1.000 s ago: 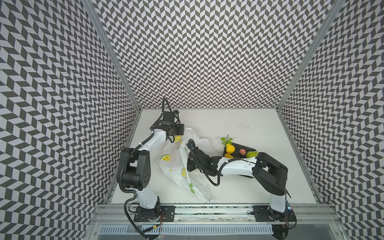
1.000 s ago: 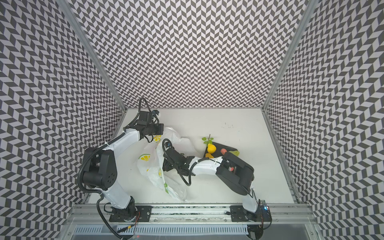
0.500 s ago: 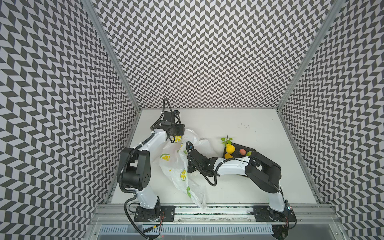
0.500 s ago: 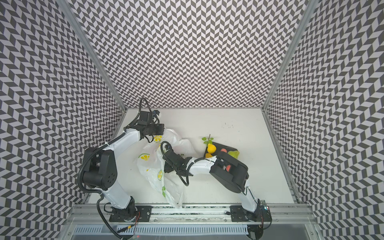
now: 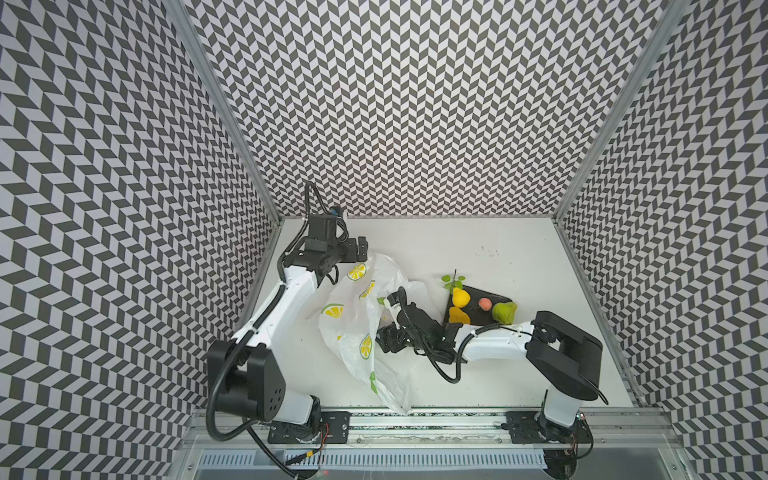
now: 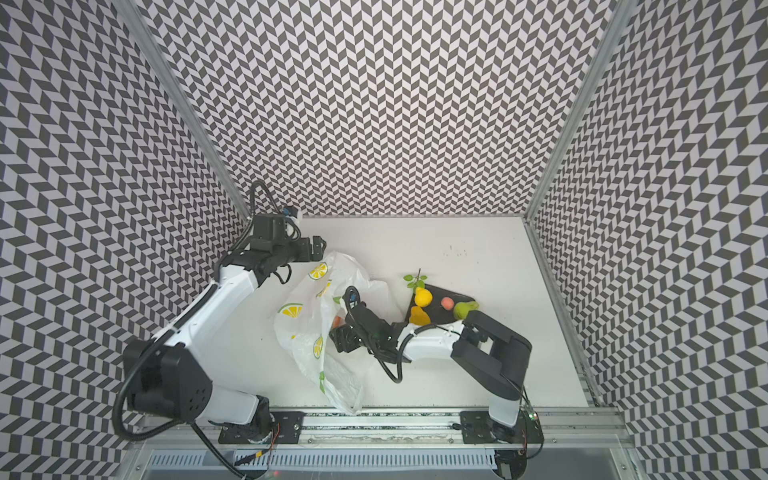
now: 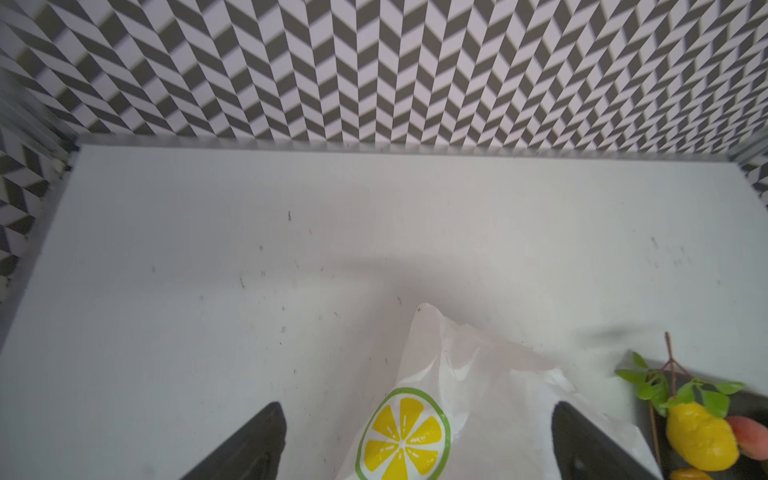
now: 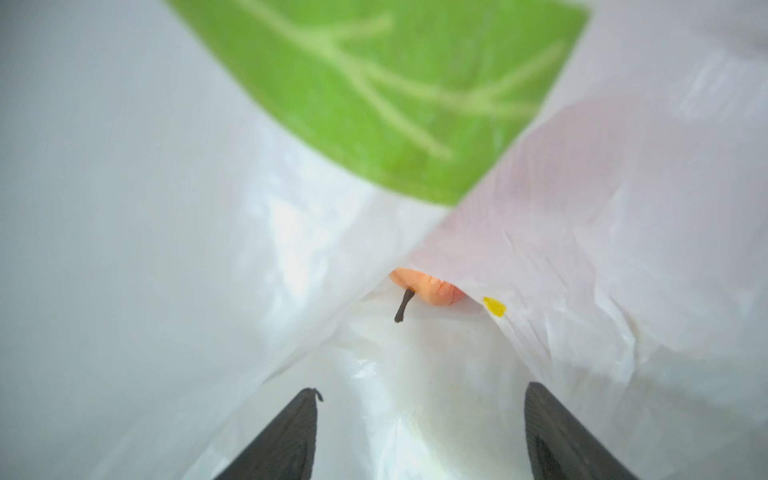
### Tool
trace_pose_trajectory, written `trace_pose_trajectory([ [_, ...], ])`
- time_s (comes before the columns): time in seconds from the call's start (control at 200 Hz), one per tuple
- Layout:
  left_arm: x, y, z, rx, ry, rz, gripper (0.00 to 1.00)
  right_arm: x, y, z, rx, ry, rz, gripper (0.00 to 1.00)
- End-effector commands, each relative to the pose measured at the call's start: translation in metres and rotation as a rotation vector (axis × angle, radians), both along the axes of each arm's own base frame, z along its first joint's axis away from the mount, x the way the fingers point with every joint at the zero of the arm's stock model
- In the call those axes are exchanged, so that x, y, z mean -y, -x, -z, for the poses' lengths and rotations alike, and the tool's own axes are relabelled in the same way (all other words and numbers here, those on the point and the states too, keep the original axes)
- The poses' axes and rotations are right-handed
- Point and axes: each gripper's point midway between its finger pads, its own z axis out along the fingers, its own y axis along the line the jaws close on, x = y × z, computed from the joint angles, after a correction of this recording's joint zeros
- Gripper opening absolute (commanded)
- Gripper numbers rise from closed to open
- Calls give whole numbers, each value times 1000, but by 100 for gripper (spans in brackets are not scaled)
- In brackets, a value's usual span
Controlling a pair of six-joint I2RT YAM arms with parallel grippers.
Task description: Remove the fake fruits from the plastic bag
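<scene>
We have our right pincer (image 8: pixel 419 390) spread empty inside the plastic bag (image 5: pixel 357 324) to reach an orange fruit (image 8: pixel 432 289); our left pincer (image 7: pixel 415 405) gapes empty above it.

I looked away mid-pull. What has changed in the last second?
The left pincer opened and let go of the bag. The bag's top edge now lies loose below its fingers. The right pincer, open inside the bag's mouth, shifted slightly toward the front, and the bag's tail slid that way too. The fruits on the plate stayed put.
</scene>
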Motion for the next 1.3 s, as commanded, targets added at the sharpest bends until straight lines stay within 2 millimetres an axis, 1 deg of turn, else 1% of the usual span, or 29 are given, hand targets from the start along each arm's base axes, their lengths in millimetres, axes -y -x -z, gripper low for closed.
trace_pose_trajectory([
  [0.0, -2, 31, -20, -5, -14, -28, 100, -6, 1, -31, 1, -154, 1, 76],
  [0.055, 6, 50, -19, -20, -27, -22, 100, -6, 2, -30, -8, -161, -7, 76],
  [0.115, 17, 73, -13, -46, -38, -10, 100, -6, 2, -28, -19, -168, -12, 75],
  [0.195, 31, 105, 1, -92, -47, 4, 100, -4, 2, -28, -34, -188, -11, 75],
  [0.325, 49, 153, 31, -176, -23, 32, 99, 0, 1, -28, -43, -195, -6, 74],
  [0.406, 54, 175, 45, -213, -20, 40, 98, 4, 2, -28, -45, -199, -1, 74],
  [0.491, 60, 188, 59, -248, -14, 67, 96, 7, 5, -26, -56, -209, 2, 74],
  [0.566, 63, 191, 69, -278, -24, 74, 92, 11, 5, -26, -63, -213, 10, 73],
  [0.651, 64, 189, 70, -271, -24, 74, 88, 12, 7, -27, -72, -224, 14, 72],
  [0.766, 66, 182, 74, -266, -41, 63, 74, 14, 12, -33, -83, -248, 4, 70],
  [0.861, 68, 177, 84, -284, -66, 53, 61, 12, 21, -37, -88, -264, -16, 69],
  [0.951, 74, 174, 91, -294, -66, 74, 51, 9, 30, -36, -95, -257, -32, 68],
  [1.016, 75, 172, 95, -301, -65, 73, 39, 6, 32, -33, -102, -256, -35, 67],
  [1.061, 75, 169, 95, -296, -55, 70, 30, 3, 34, -30, -108, -255, -40, 67],
  [1.126, 78, 166, 91, -282, -37, 72, 13, -2, 35, -28, -120, -262, -44, 66],
  [1.187, 84, 163, 85, -271, -11, 77, 2, -10, 33, -27, -131, -276, -43, 65],
  [1.212, 86, 162, 83, -268, 0, 77, 0, -12, 30, -27, -130, -279, -35, 64],
  [1.297, 90, 158, 71, -238, 48, 70, 0, -21, 18, -25, -115, -276, 0, 61],
])
